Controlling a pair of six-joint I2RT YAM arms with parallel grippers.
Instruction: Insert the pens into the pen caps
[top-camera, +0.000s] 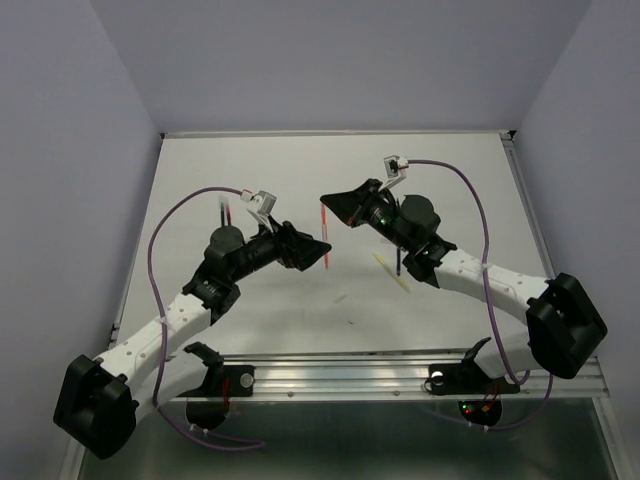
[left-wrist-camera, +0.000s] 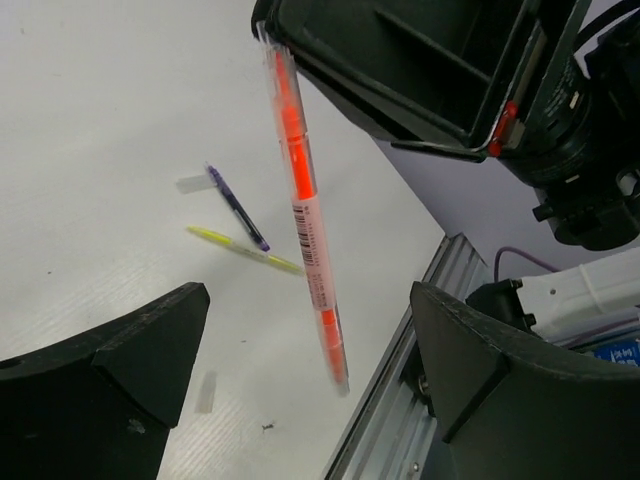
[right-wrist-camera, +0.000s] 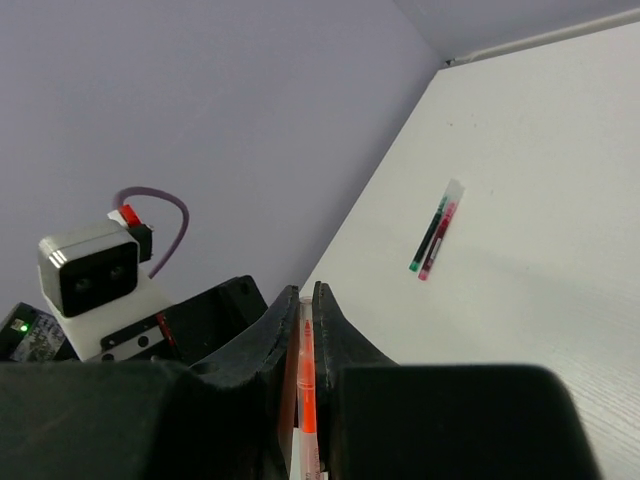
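Left wrist view: slim orange-pink plastic pen (left-wrist-camera: 305, 215) is hanging near-upright in mid-air, its top being pinched by the right gripper (right-wrist-camera: 306, 300); left gripper (left-wrist-camera: 310, 300) is gaping wide, empty, pen shaft showing between its jaws.

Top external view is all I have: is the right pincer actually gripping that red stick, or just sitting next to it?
Observer: Gripping. The right wrist view shows the right pincer shut on the orange pen, clamped from both sides.
Operator: And the left pincer, is it touching the pen?
Observer: No. In the left wrist view the left pincer is open, and the pen hangs in its wide gap, touching neither side.
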